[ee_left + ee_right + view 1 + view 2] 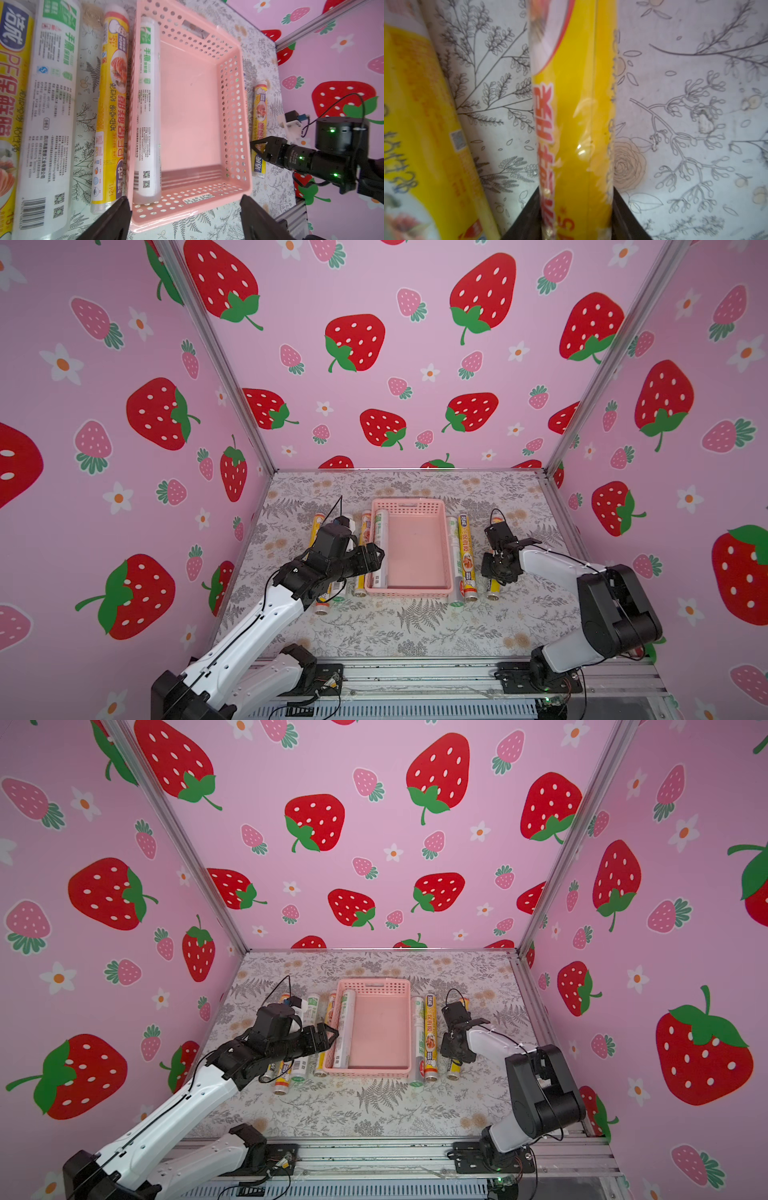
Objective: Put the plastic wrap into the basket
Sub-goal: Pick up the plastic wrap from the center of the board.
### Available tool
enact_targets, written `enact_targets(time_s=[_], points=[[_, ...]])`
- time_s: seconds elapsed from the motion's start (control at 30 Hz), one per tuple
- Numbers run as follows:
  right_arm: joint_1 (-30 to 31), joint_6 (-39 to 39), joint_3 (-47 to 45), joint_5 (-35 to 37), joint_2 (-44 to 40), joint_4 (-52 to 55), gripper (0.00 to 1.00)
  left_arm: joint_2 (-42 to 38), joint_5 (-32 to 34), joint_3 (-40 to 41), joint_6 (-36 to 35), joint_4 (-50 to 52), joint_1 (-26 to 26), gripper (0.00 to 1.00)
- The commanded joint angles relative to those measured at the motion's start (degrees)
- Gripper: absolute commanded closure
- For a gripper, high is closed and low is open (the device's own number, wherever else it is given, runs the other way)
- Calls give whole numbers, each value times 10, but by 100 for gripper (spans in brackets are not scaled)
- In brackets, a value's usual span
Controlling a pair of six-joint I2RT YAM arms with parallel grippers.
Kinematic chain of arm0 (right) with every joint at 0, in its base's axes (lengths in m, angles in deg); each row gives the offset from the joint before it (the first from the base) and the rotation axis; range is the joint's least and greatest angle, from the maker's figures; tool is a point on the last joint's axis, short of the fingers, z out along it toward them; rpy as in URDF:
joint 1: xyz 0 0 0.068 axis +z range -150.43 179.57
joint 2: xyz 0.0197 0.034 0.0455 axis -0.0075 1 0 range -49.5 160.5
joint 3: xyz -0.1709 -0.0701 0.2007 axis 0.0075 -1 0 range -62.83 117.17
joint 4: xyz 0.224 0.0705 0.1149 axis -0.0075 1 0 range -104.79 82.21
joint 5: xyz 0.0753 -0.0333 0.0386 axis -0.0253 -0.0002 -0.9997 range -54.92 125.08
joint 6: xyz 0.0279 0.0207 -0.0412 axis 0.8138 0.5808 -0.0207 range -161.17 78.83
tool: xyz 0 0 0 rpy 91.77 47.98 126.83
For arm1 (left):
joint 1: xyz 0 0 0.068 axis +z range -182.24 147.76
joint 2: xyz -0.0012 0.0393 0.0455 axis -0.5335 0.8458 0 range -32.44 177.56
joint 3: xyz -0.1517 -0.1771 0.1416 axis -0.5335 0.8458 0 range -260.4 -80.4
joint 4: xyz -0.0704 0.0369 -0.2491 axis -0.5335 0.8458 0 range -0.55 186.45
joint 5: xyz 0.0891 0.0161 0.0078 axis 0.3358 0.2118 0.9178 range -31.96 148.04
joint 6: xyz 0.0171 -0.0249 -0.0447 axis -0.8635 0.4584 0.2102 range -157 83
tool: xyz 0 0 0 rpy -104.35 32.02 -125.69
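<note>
Yellow roll [493, 593] mostly under right claw [497, 571]

Brightly, evenly lit with a pink cast, softly shadowed inside the basket [232, 104], bowed at the edges in both top views, crisp in the left wrist view, blurred in the right, with small glare on the yellow roll [579, 149].

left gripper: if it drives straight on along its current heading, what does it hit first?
Probably the basket. The open left gripper aims down into it, toward its bare floor. The white roll lying inside sits close beside that line and could touch first. Depth is unclear.
</note>
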Motion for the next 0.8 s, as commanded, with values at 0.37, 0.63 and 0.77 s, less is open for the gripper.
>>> enact_targets(time_s=[0.37, 0.63, 0.77], points=[[50, 13, 131, 24, -183, 154, 73, 56, -2, -53, -22, -13, -3, 10], [178, 58, 238, 80, -149, 182, 73, 114, -32, -48, 29, -58, -30, 14], [211, 76, 267, 55, -98, 142, 74, 82, -6, -38, 9, -28, -30, 10]])
